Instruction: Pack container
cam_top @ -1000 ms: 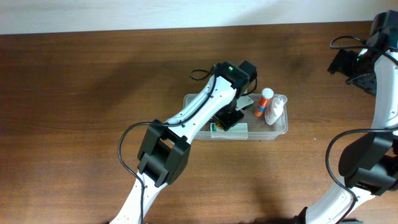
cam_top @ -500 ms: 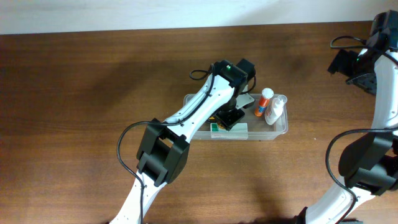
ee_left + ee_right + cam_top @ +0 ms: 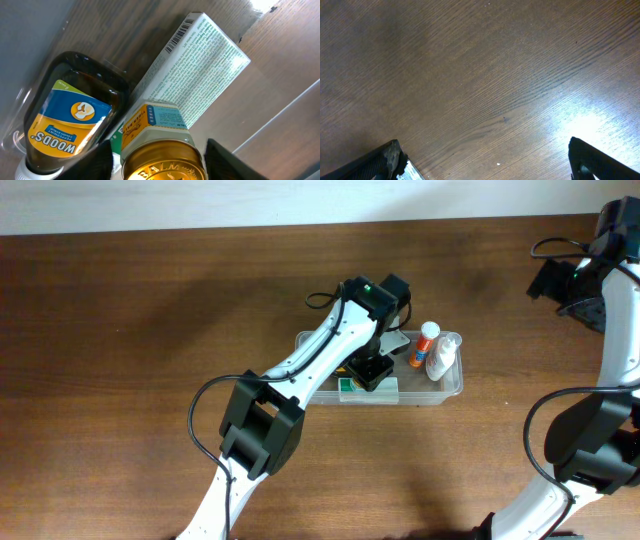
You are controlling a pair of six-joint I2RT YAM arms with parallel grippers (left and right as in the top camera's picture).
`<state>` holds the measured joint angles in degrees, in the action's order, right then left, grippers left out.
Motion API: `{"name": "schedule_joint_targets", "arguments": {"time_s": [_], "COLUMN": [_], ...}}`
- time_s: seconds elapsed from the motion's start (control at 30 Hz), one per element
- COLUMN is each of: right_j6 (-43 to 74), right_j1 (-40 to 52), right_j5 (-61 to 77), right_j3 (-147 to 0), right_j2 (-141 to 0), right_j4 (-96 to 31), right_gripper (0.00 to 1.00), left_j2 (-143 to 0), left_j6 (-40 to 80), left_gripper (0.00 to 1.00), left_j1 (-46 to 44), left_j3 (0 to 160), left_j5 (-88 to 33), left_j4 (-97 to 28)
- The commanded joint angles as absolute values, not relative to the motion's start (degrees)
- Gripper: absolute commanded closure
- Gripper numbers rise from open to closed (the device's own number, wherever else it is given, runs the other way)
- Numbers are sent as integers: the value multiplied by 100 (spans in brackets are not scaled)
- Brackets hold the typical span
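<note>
The container point(image 3: 452, 386) is a clear bin at the table's middle. My left gripper point(image 3: 372, 370) reaches down into its left half. In the left wrist view the gripper point(image 3: 159, 162) is letting go of a gold-lidded balm jar point(image 3: 162, 150) beside a white-and-green box point(image 3: 200, 75) and a dark Woods bottle point(image 3: 70, 125) lying in the container point(image 3: 285, 115). A white-capped orange tube point(image 3: 426, 343) and a white bottle point(image 3: 443, 357) stand in its right half. My right gripper point(image 3: 575, 288) is open and empty, far right, over bare wood point(image 3: 485, 160).
The green edge of the box point(image 3: 350, 388) shows by the container's front wall. The brown wooden table point(image 3: 130, 330) surrounds the container. A pale wall runs along the table's far edge.
My left gripper has shifted very slightly to the left inside the container. The right arm has not moved.
</note>
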<state>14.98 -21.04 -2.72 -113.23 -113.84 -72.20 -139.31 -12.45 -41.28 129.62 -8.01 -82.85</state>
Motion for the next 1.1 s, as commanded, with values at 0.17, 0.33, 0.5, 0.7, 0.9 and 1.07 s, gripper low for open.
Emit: {"name": "schedule_joint_targets", "arguments": {"time_s": [0.17,0.33,0.5,0.7,0.9,1.07], "right_j6": [1531,1529,1529,1529,1529,1529], "right_j1": [-2141,-2141,-2141,-2141,-2141,-2141], "right_j5": [-322,-325,-322,-322,-322,-325], "right_j3": [-11306,-11306,-11306,-11306,-11306,-11306], "right_j2": [-11428,-11428,-11428,-11428,-11428,-11428], "right_j4": [-7223,-7223,-7223,-7223,-7223,-7223], "right_gripper": [2,2,1,2,2,2], "left_j2": [-13924,-13837,-13738,-13190,-12322,-11161], "left_j6": [-1007,-847,-510,-207,-60,32], "left_gripper": [31,16,7,1,1,1], "left_j1": [-4132,-3997,-3642,-2829,-2217,-1920], "left_j3": [13550,14442,15253,15461,15338,14479], "left_j5": [-403,-342,-150,-150,-167,-167], "left_j4": [-8508,-8866,-9378,-9671,-9673,-9671]}}
